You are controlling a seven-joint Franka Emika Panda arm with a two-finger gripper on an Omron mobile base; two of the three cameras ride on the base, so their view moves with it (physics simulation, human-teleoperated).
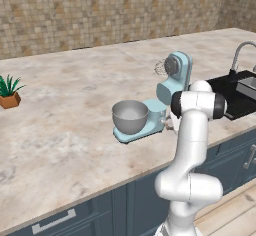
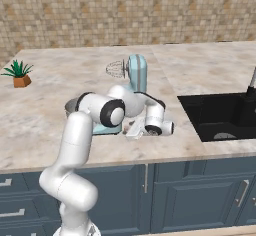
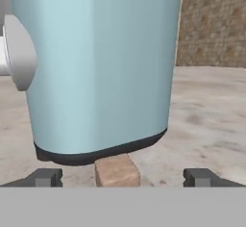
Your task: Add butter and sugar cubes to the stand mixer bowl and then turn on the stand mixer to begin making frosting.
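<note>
The white arm rose from the base, bent at a dark elbow joint and reached forward and down, its wrist folded low over the bench [image 1: 60, 130]. The claw [image 3: 123, 178] pointed level along the bench surface. Its two dark fingertips [image 3: 44, 178] stood wide apart, jaws fully spread, with nothing gripped between them.

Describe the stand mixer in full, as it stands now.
The stand mixer is pale blue and glossy, on the marble-look counter left of the sink. Its head is tilted up, showing the wire whisk and a round silver end cap. The grey metal bowl sits on its flat blue base.
</note>
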